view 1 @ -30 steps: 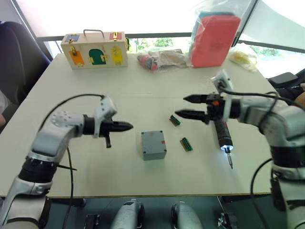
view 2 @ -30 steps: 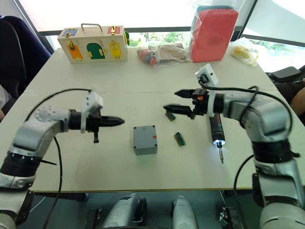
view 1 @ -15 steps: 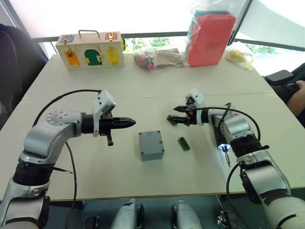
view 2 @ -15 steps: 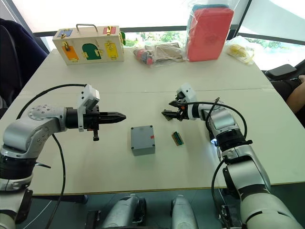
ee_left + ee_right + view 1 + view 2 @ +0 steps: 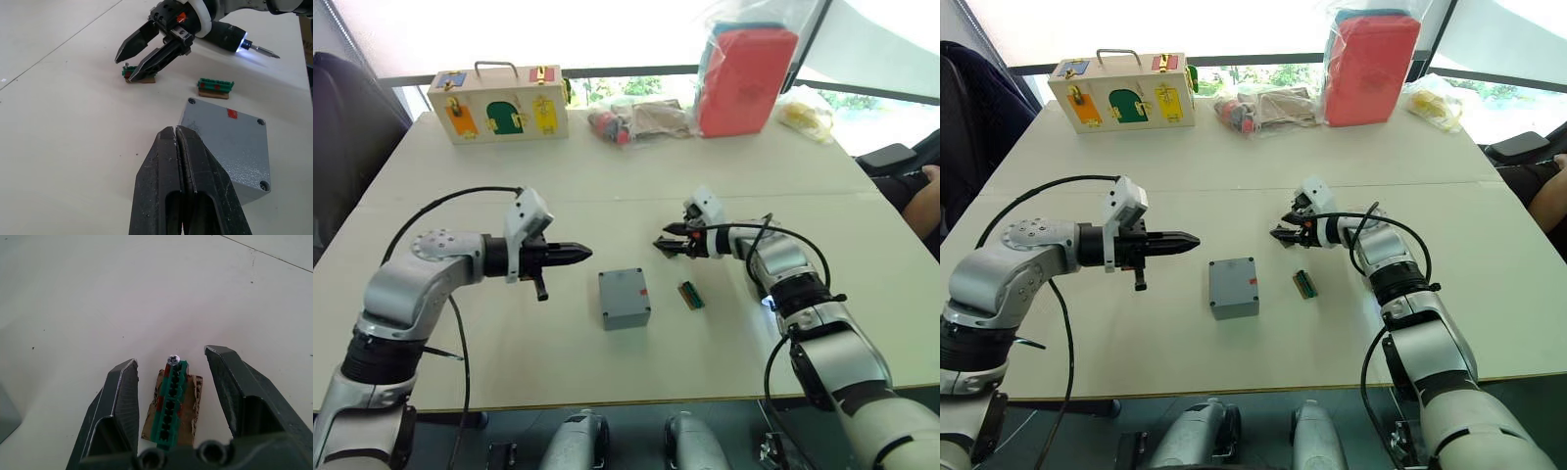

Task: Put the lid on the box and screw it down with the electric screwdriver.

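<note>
Two grippers were seen over the table (image 5: 607, 211), one on each side of the box (image 5: 625, 298), which stood near the table's middle with the lid (image 5: 230, 132) already set on top. The left gripper (image 5: 579, 257) was held to the box's left, fingers pressed together on nothing. The right gripper (image 5: 171, 377) was half open and closing astride a green bit holder (image 5: 170, 404) beyond the box's right. The electric screwdriver (image 5: 232, 39) lay further right, tip lit.
</note>
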Tool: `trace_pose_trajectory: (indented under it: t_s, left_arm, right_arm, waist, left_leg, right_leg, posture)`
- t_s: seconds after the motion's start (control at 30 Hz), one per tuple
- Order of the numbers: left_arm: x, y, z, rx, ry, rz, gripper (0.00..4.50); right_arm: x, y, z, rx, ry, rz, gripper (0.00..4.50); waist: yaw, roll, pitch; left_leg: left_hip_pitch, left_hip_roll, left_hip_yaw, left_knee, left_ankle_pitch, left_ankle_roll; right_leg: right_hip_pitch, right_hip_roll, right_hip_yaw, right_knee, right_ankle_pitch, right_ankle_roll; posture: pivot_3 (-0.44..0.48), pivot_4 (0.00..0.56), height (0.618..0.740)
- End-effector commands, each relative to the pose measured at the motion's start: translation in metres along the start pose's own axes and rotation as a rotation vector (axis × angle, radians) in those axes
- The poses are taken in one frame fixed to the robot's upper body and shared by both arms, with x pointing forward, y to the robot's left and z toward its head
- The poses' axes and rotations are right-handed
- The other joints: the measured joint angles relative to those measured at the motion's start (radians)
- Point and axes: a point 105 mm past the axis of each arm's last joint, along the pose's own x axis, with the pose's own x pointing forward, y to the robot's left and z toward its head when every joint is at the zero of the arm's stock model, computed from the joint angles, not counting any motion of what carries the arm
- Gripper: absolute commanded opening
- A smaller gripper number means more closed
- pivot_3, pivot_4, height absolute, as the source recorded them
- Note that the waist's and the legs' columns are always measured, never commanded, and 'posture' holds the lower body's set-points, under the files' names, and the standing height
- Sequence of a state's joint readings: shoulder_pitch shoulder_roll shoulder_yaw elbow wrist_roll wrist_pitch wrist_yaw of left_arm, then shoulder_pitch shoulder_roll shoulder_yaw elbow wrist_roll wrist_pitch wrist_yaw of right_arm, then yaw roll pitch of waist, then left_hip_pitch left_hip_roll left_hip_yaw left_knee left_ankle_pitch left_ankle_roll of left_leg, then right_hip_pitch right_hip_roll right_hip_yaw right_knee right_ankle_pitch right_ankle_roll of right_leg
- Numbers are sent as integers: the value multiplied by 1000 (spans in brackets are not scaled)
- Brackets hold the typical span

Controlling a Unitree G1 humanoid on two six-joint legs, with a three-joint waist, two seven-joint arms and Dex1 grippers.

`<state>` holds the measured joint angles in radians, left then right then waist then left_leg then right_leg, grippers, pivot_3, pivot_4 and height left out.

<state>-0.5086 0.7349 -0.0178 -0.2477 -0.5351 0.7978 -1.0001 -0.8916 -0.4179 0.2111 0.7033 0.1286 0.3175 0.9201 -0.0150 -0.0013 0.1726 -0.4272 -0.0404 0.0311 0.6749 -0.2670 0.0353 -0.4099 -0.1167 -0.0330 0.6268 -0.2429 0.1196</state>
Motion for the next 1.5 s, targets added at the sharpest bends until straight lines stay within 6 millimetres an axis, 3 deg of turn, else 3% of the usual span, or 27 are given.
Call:
trace_pose_trajectory:
  t_s: [0.03,0.2,0.53,1.0,1.17,1.37,1.5]
  left_arm:
    - [-1,-3,6,46,-14,-2,0]
    - [-1,-4,5,49,-8,-1,0]
    - [0,-4,4,50,-7,2,0]
    - [1,-1,-2,44,-4,2,0]
    - [-4,-12,-2,39,8,-52,0]
    - [-11,-31,-6,40,59,-142,0]
    - [-10,-30,-10,37,62,-140,0]
  right_arm:
    - [-3,-8,21,-13,-72,-24,1835]
    - [-3,-9,20,-16,-70,-28,54]
    - [-4,-5,21,-23,-78,-4,54]
    - [-28,1,59,-48,-213,28,54]
    - [-48,29,73,-84,-252,105,54]
    - [-58,75,65,-85,-241,190,54]
    - [-55,90,57,-66,-223,207,54]
  waist:
    - [0,0,0]
    - [0,0,0]
    - [0,0,0]
    - [2,0,0]
    - [2,0,0]
    - [4,0,0]
    - [5,0,0]
  left_leg:
    - [0,0,0,0,0,0]
    - [0,0,0,0,0,0]
    - [0,0,0,0,0,0]
    - [0,0,0,0,0,0]
    - [0,0,0,0,0,0]
    - [0,0,0,0,0,0]
    - [0,0,0,0,0,0]
  right_leg:
    - [0,0,0,1,0,0]
    - [0,0,0,1,0,0]
    - [0,0,0,1,0,0]
    - [0,0,0,1,0,0]
    - [0,0,0,1,0,0]
    - [-1,-1,0,1,0,0]
    - [-1,-1,0,1,0,0]
  posture:
    - [0,150,740]
    - [0,150,740]
    - [0,150,740]
    - [0,150,740]
    - [0,150,740]
    - [0,150,740]
    - [0,150,740]
